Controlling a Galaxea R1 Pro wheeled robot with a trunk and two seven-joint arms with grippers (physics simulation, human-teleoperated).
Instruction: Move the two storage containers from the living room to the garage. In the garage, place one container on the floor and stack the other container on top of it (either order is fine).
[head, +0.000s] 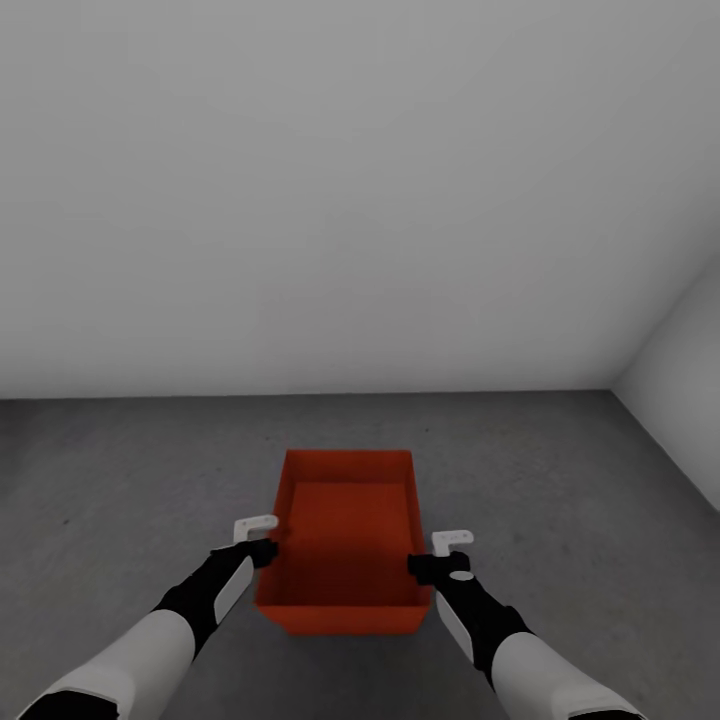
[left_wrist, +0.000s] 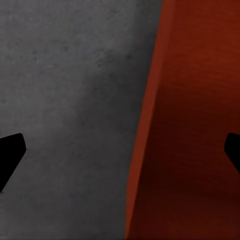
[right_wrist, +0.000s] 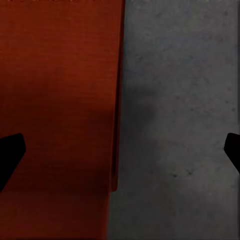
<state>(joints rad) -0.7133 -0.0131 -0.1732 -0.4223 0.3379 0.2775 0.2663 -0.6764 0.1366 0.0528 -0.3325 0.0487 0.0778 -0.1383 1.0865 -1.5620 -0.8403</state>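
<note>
Left gripper (head: 262, 540): sits at the bin's left long wall, near its close end; the fingers are spread wide, one tip (left_wrist: 11, 156) over the floor outside the wall, the other over the bin's inside, so the wall runs between them without a squeeze.
Right gripper (head: 440, 553): mirrors it on the right long wall, also spread wide, with one fingertip (right_wrist: 10, 155) over the red interior and the other over concrete.
Bin (head: 345, 540): orange-red, open-topped, empty, standing upright on the floor between the two hands, its short end toward the robot.
Bin walls: the left wall's rim (left_wrist: 150, 125) and the right wall's rim (right_wrist: 117, 100) each pass through the gap of their gripper.
Floor (head: 120, 480): dark grey, mottled concrete on every side of the bin.
Walls (head: 350, 180): plain white, far behind the bin, meeting in a corner at the far right.
</note>
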